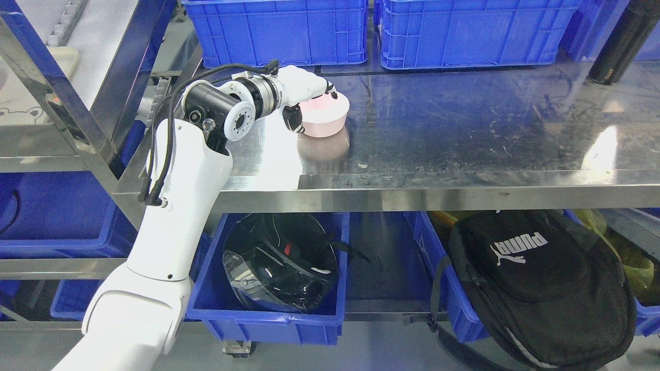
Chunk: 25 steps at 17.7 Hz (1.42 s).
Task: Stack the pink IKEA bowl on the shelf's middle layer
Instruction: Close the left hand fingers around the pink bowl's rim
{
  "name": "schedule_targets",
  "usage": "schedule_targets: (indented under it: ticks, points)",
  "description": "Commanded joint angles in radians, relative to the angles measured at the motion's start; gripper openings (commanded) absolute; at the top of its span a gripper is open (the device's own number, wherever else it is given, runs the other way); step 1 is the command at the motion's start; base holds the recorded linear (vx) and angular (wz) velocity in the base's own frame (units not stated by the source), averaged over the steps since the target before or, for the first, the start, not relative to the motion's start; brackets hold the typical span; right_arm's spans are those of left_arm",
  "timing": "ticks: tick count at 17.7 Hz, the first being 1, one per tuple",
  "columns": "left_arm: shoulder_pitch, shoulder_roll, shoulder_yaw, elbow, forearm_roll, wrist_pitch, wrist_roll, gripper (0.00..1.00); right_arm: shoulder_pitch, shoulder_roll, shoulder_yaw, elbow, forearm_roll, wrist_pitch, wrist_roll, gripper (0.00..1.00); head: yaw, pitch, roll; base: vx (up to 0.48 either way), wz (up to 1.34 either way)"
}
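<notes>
The left hand (304, 100) is clamped on the pink bowl (326, 117), fingers over the top and thumb down its near side, bowl upside down on the steel shelf (464, 134), just right of the wrist.

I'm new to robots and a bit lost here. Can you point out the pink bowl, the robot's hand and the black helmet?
Upside-down pink bowl (326, 117), head view, side wall.
White left hand (304, 87), head view, back of hand.
Shiny black helmet (281, 268), head view, visor.

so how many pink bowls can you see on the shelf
1. The pink bowl sits upside down at the middle shelf's left, with the left hand on it. More could be nested underneath.
</notes>
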Motion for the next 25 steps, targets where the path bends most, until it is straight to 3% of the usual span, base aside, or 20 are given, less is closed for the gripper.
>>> schedule_targets:
  ticks: [1,15,21,25]
  points:
    - [0.002,0.018,-0.012,0.069,-0.006,-0.013,0.026,0.79,0.023,-0.017,0.000,-0.017,0.000,0.001,0.001,1.00,0.0000,0.000,0.000,0.000,0.00]
    - [-0.049,-0.055,-0.062,0.265,-0.009,-0.041,0.072,0.77,0.023,-0.017,0.000,-0.017,0.000,0.001,0.001,1.00,0.0000,0.000,0.000,0.000,0.00]
    - [-0.060,-0.056,-0.023,0.293,-0.008,-0.049,0.067,0.51,0.023,-0.017,0.000,-0.017,0.000,0.001,0.001,1.00,0.0000,0.000,0.000,0.000,0.00]
    - [-0.043,-0.068,0.054,0.313,-0.008,-0.166,0.067,0.21,0.023,-0.017,0.000,-0.017,0.000,0.001,0.001,1.00,0.0000,0.000,0.000,0.000,0.00]
